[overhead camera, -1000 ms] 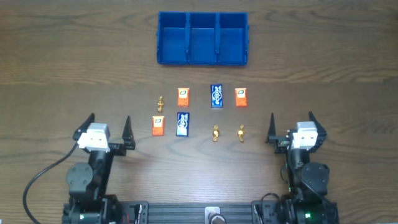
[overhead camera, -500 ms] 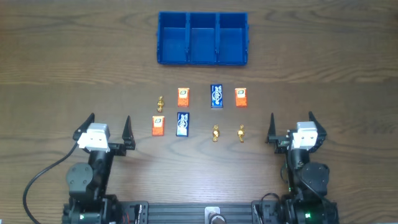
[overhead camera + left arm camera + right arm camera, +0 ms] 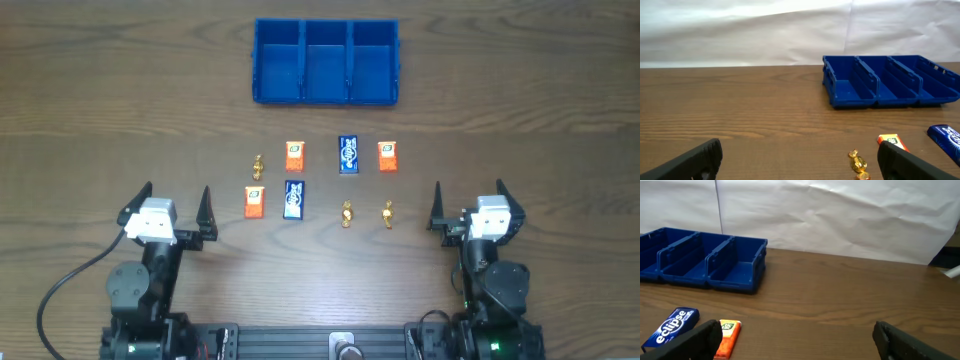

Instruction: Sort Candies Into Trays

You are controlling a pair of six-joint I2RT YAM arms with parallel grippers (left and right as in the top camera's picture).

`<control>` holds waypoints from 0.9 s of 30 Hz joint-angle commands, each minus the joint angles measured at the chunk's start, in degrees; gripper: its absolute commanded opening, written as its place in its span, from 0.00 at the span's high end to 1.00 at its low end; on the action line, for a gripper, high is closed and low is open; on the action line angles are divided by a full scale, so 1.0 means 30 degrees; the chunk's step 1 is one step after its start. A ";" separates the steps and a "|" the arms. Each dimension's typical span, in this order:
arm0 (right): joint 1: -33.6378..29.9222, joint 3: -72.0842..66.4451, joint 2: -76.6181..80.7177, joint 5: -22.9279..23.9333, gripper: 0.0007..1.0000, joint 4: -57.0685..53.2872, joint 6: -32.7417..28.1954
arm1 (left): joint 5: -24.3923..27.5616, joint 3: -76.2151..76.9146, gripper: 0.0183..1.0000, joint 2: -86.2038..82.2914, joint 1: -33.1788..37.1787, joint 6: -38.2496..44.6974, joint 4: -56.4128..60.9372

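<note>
Left gripper (image 3: 177,195) released, empty: small orange rectangular candy packet (image 3: 254,201) near at three o'clock. Right gripper (image 3: 468,192) released, empty: gold foil-wrapped candy (image 3: 388,213) near at nine o'clock.

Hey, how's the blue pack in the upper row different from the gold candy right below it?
The blue pack is a flat rectangle with white print; the gold candy is a small lumpy twist. The blue pack is clearly larger than the gold candy. The blue pack lies nearer the tray, the gold candy farther from it. Both rest on the table, outside the tray.
</note>
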 commanded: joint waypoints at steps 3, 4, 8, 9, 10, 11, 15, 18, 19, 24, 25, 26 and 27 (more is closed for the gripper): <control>-0.0117 -0.0073 -0.0146 -0.0095 0.00 -0.0051 -0.0240 | 0.0474 -0.0357 0.00 -0.0036 0.0066 0.0138 -0.0641; -0.0117 -0.0073 -0.0146 -0.0095 0.00 -0.0058 -0.0240 | 0.0474 -0.0357 0.00 -0.0036 0.0066 0.0138 -0.0641; -0.0117 -0.0073 -0.0146 -0.0095 0.00 -0.0051 -0.0240 | 0.0474 -0.0357 0.00 -0.0036 0.0066 0.0138 -0.0641; -0.0117 -0.0073 -0.0146 -0.0095 0.00 -0.0058 -0.0240 | 0.0474 -0.0357 0.00 -0.0036 0.0066 0.0138 -0.0641; -0.0117 -0.0080 -0.0146 -0.0095 0.00 -0.0058 -0.0240 | 0.0466 -0.0357 0.00 -0.0036 0.0066 0.0146 -0.0641; -0.0117 -0.0073 -0.0146 -0.0095 0.00 -0.0058 -0.0240 | 0.0306 -0.0357 0.00 -0.0036 0.0066 0.0277 -0.0641; -0.0117 -0.0073 -0.0146 -0.0095 0.00 -0.0058 -0.0240 | -0.0386 -0.0357 0.00 -0.0036 0.0036 0.0532 -0.0656; -0.0117 -0.0073 -0.0146 -0.0095 0.00 -0.0058 -0.0240 | -0.0204 0.0080 0.00 0.0226 -0.0255 -0.0175 -0.0721; -0.0117 -0.0073 -0.0146 -0.0095 0.00 -0.0058 -0.0240 | 0.0007 0.0546 0.00 0.0576 -0.0372 -0.0350 -0.0860; -0.0117 -0.0073 -0.0146 -0.0095 0.00 -0.0058 -0.0240 | 0.1858 0.5304 0.00 0.5282 -0.1625 -0.1486 -0.4211; -0.0117 -0.0073 -0.0146 -0.0095 0.00 -0.0058 -0.0240 | 0.1836 0.6317 0.00 0.6564 -0.2055 -0.1902 -0.5166; -0.0117 -0.0073 -0.0146 -0.0095 0.00 -0.0058 -0.0240 | 0.1756 0.7271 0.00 0.7927 -0.2528 -0.2229 -0.5982; -0.0117 -0.0073 -0.0146 -0.0095 0.00 -0.0058 -0.0240 | 0.1617 0.8145 0.00 0.9340 -0.3024 -0.2586 -0.6535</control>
